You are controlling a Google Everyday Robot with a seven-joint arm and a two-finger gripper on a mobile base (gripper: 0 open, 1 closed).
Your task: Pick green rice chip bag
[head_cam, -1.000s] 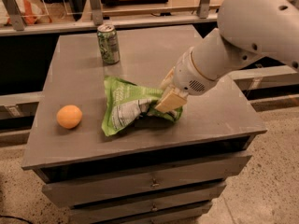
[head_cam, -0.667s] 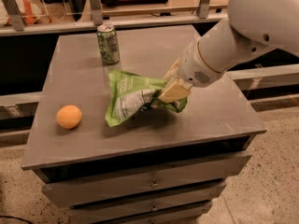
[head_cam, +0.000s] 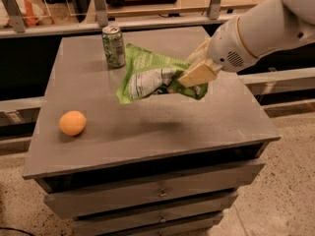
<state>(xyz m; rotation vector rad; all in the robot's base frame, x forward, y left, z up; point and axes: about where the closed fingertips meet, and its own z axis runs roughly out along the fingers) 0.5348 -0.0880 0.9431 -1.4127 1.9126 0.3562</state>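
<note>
Look at your end effector (head_cam: 195, 77): it sits over the desk (head_cam: 147, 136), a bit toward 2 o'clock from the middle of the top. Its tan fingers (head_cam: 198, 73) are clamped on the bag (head_cam: 147, 75), and they pinch the bag's right end. The bag is bright green and crumpled, with a white printed patch that faces you. It hangs in the air, off the desk top, and its free end droops down toward 8 o'clock. You can see a soft dark shadow on the grey top just under it. Your white arm (head_cam: 256, 33) comes in from 2 o'clock, from the right edge of the view. The can (head_cam: 113, 45) stands upright near the back of the desk, at 11 o'clock from the middle. It is just beside the bag's top left corner, and you cannot tell if the two touch. The orange (head_cam: 72, 123) rests on the desk at 8 o'clock, near the left edge, well apart from the bag and the can. Below the top, the desk has drawers (head_cam: 157, 193), all pushed in.
</note>
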